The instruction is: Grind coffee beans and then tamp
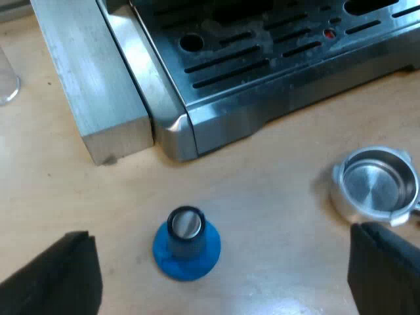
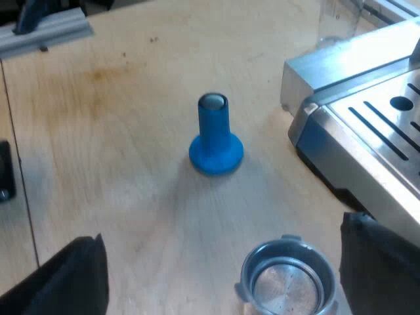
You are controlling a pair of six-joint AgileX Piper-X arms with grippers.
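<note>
The holder (image 2: 287, 275) lies on the counter (image 2: 118, 164), mouth up, its basket bare metal with no grounds in it. I judge that grinding has not been done and that the holder, not the tamper, is the thing to take first. It sits off the corner of the espresso machine (image 2: 367, 144), by the drip tray, and well in from any counter edge I can see.

The right gripper (image 2: 222, 230) hangs with its fingers wide apart and the basket well below them, off-centre toward the right finger. The holder's handle is out of sight, so I cannot tell which way its long axis runs. That direction decides how the wrist must turn.

The left gripper (image 1: 220, 236), fingers also spread and empty, is centred over the blue tamper (image 1: 187, 244). The tamper stands upright on its base, apart from the holder (image 1: 374, 182), which lies close by one left finger. By my reading the right arm is nearer the holder and the left is better placed for the tamper.
</note>
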